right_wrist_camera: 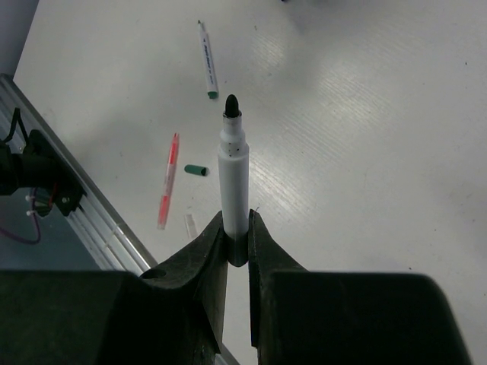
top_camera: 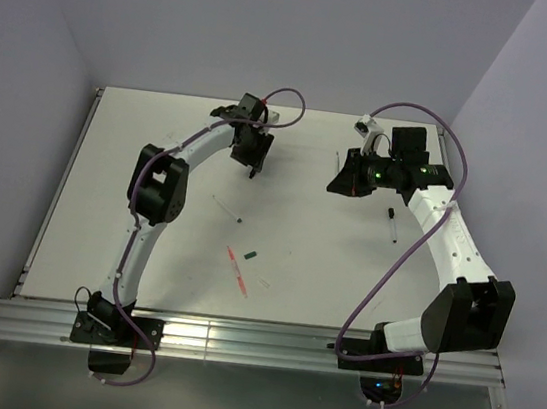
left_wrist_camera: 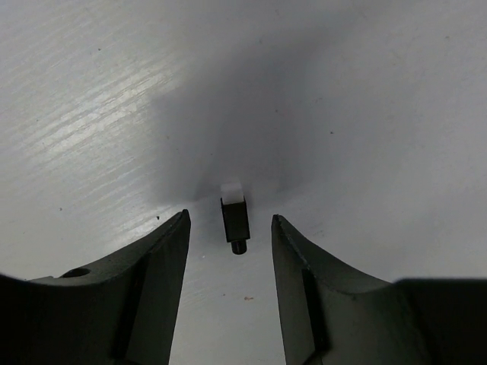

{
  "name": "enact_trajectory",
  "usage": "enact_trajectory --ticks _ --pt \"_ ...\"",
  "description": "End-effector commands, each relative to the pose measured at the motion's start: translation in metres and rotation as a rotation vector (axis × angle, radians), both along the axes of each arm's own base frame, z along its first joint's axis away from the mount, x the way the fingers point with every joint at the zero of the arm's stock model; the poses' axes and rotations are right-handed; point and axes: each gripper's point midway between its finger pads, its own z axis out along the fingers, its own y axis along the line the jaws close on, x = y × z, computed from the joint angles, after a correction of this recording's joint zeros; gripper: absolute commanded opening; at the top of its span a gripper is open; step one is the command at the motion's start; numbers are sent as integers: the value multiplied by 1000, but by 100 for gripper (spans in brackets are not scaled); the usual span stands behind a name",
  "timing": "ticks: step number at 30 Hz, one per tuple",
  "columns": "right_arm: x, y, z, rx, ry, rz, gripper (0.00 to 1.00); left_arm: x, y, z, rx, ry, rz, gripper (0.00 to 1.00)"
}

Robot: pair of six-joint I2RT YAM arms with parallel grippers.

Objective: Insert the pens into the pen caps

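Observation:
My left gripper [left_wrist_camera: 229,220] hangs low over the far middle of the table [top_camera: 140,147]. It is open, and the black pen cap [left_wrist_camera: 234,220] lies flat between its fingertips, touching neither. My right gripper [right_wrist_camera: 236,220] is shut on a white pen [right_wrist_camera: 234,167], whose black tip points away from the jaws. Left of it on the table lie a white pen with a green tip [right_wrist_camera: 205,65], a red pen [right_wrist_camera: 167,182], a dark green cap [right_wrist_camera: 196,170] and a clear cap [right_wrist_camera: 190,224]. From above, the left gripper [top_camera: 251,166] and right gripper [top_camera: 342,178] face each other.
Another white pen with dark ends [top_camera: 392,223] lies on the table under the right forearm. A metal rail [top_camera: 236,339] runs along the near edge by both arm bases. Walls close in the left, back and right sides.

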Motion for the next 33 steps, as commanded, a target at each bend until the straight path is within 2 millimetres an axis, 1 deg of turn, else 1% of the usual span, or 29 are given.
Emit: enact_trajectory --ticks 1,3,7,9,10,12,13,15,16,18,19,21,24,25,26,27,28,29,30,31,32,33 --pt "1 2 3 4 -10 21 0 4 -2 8 26 -32 13 52" --pt "1 2 2 8 -4 22 0 3 -2 3 39 -27 14 53" --pt "1 3 0 6 2 24 0 -1 -1 -6 64 -12 13 45" --pt "1 3 0 8 5 26 0 -2 -2 -9 74 -13 1 44" --pt "1 3 -1 7 6 25 0 -2 -2 -14 87 -10 2 43" --pt "1 3 -1 8 8 27 0 -2 -5 -17 99 -10 -7 40" --pt "1 3 -1 8 11 26 0 -2 -3 -24 114 0 -1 35" --pt "0 3 -1 9 12 27 0 0 -4 -25 118 1 -3 30" --pt "0 3 -1 8 12 27 0 -2 -3 -29 124 14 -1 24" --pt "1 3 0 6 11 25 0 -5 -4 -30 121 26 -8 19" --pt "1 3 1 9 8 28 0 -8 -3 -30 123 35 -10 11" --pt "0 4 3 13 10 30 0 -11 -3 -28 121 48 -16 0" --pt "-1 7 11 25 2 36 0 -15 -6 3 79 16 -30 0" --pt "0 7 19 22 -26 39 0 -13 -9 40 35 -44 -33 0" --pt "0 7 23 9 -45 35 0 -13 -10 56 3 -83 -34 0" --pt "-2 12 29 6 -64 48 0 -15 -16 79 -55 -118 -51 0" --pt "-3 15 41 7 -103 56 0 -20 -17 134 -128 -211 -63 0" --pt "-4 18 47 10 -120 65 0 -26 -15 152 -182 -233 -70 0" --pt "-9 26 55 21 -139 92 0 -30 -24 183 -281 -284 -115 0" --pt "-11 31 64 31 -159 105 0 -43 -19 237 -365 -375 -134 0" --pt "-12 34 69 37 -168 111 0 -48 -10 247 -410 -377 -109 0" --pt "-13 39 74 50 -184 128 0 -50 -9 275 -476 -444 -122 0"
